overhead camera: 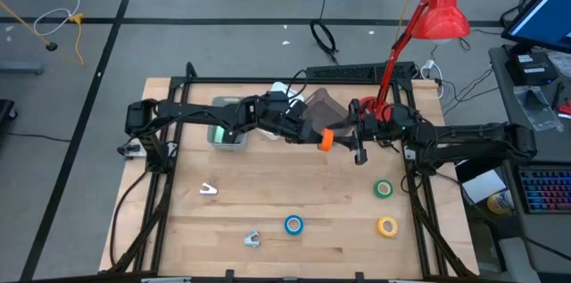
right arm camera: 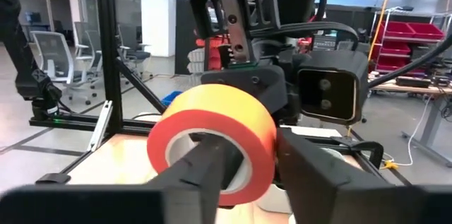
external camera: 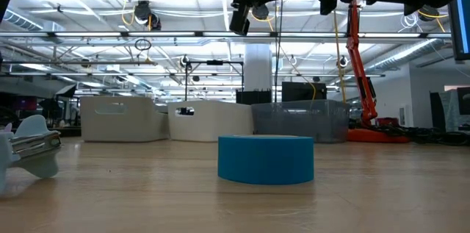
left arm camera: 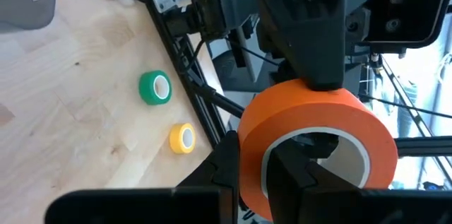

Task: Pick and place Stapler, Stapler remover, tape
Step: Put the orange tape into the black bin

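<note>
The orange tape roll (overhead camera: 326, 139) is held in the air above the rear half of the worktop (overhead camera: 268, 220), between the two arms, and stands on edge, with its core axis running roughly level from one arm toward the other. The left gripper (left arm camera: 258, 171) has its fingers clamped on the roll's wall, one finger inside the white core and one on the outer face. The right gripper (right arm camera: 258, 164) meets the same roll from the opposite side, one finger (right arm camera: 201, 164) passing into the core and the other lying along the outside of the wall; whether these fingers press on the wall or stand slightly apart from it cannot be told. In the high view the roll is seen edge-on between the grippers, so only a small orange patch shows; in the low view only its lower edge is visible, cut off at the frame's top. The blue tape roll (overhead camera: 293, 224) lies flat near the front edge at the middle, core axis upright. The green tape roll (overhead camera: 384, 188) and the yellow tape roll (overhead camera: 386, 226) lie flat near the right edge, the yellow one nearer the front. A small metal staple remover (overhead camera: 252, 239) lies just left of the blue roll, and another small pale item (overhead camera: 208, 189), too small to identify, lies toward the left. A clear bin (overhead camera: 227, 137) stands at the rear left, partly hidden by the left arm.
</note>
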You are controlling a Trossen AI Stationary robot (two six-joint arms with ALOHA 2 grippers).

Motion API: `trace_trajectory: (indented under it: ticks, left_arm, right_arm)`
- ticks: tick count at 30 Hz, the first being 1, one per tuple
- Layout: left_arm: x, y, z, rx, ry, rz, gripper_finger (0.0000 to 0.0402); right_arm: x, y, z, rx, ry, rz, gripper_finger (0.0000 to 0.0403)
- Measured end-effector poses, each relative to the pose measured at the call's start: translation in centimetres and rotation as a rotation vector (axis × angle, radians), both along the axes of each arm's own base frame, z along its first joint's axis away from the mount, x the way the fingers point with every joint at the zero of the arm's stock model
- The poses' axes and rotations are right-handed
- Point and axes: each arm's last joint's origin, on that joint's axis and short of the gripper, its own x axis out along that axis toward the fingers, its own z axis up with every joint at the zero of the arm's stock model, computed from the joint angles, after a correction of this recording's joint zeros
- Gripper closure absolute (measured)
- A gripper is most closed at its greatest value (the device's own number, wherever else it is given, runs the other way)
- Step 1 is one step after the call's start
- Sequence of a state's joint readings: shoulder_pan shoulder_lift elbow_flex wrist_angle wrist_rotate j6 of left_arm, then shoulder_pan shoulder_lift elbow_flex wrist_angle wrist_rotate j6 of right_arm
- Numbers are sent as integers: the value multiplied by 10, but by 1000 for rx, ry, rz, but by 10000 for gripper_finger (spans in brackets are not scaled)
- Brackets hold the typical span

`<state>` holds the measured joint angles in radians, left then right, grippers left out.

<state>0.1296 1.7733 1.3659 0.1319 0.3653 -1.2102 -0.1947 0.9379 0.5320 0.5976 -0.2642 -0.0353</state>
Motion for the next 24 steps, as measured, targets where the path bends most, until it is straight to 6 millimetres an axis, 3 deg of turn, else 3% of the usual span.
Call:
trace_trajectory:
  ticks: [6, 9, 18, 24]
  left_arm:
    - [-1, 5, 0, 10, -4, 0, 363]
    - [-1, 8, 0, 44, -12, -2, 359]
    - [-5, 22, 0, 153, -57, -122, 221]
    - [-12, 40, -2, 151, -68, -252, 180]
  right_arm:
    - [-1, -4, 0, -15, -4, -27, 366]
    - [-1, -5, 0, -17, -4, -34, 373]
    - [-1, -7, 0, 5, 1, -60, 375]
    - [-2, -12, 0, 6, 5, -85, 375]
